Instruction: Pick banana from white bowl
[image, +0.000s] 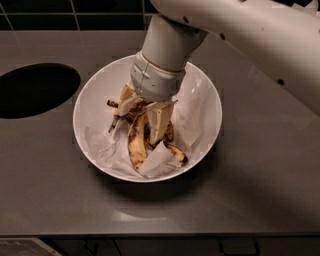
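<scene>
One gripper (143, 121) was seen inside the white bowl (95, 95) (set on the table (255, 195)), its jaws partly open and clamped on the spotted banana (135, 147).

A grey worktop (260, 170) is seen, with a dark oval opening (37, 90) cut near its left edge. The white bowl (95, 107) is set at its middle, and the gripper (145, 117) is held down inside it.
</scene>
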